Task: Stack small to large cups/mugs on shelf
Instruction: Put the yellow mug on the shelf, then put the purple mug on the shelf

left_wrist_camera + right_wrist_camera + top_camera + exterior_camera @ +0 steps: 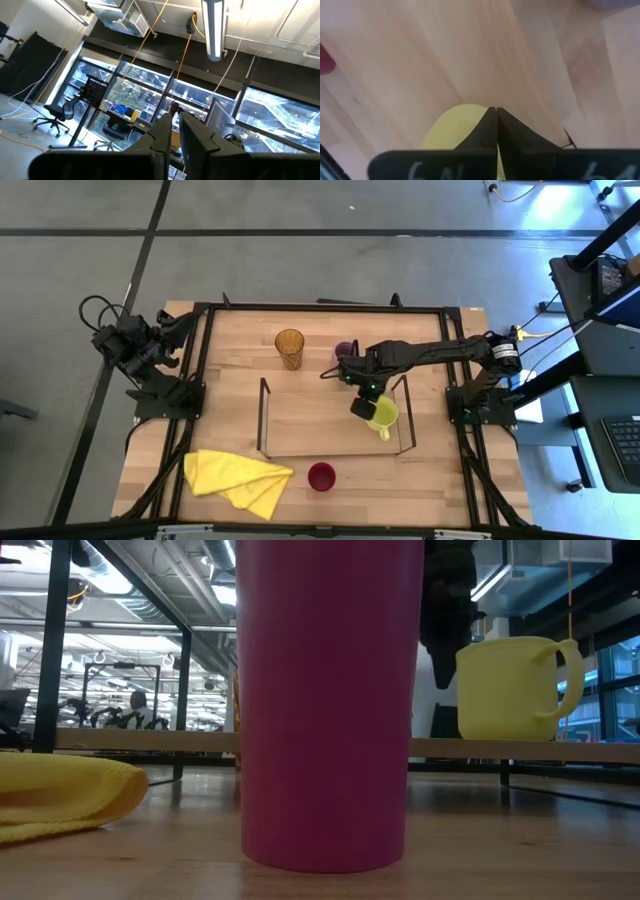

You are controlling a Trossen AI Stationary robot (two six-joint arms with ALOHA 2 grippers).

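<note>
The yellow-green mug (385, 416) stands upright on the shelf (300, 415), near its right wire frame, handle toward the near edge. It also shows in the low view (510, 690). My right gripper (362, 408) is shut at the mug's far-left side. The amber tumbler (289, 348) and the lilac mug (345, 350) stand on the table behind the shelf. The dark red cup (321, 476) stands in front of it, close to the low camera (325, 700). My left gripper (172, 330) is shut and empty at the table's far left corner, pointing up. My right gripper is shut at the mug's upper edge on its far-left side (470, 115), coming almost straight down from above. The fingers (485, 132) themselves hide the place of contact, but they do not hold the mug. The mug stands upright with its bottom on the shelf board.
A crumpled yellow cloth (235, 478) lies on the table's near left part, left of the dark red cup. The shelf's black wire frames (264, 415) stand up at both short ends. The table has a black frame around its rim (330, 307).
</note>
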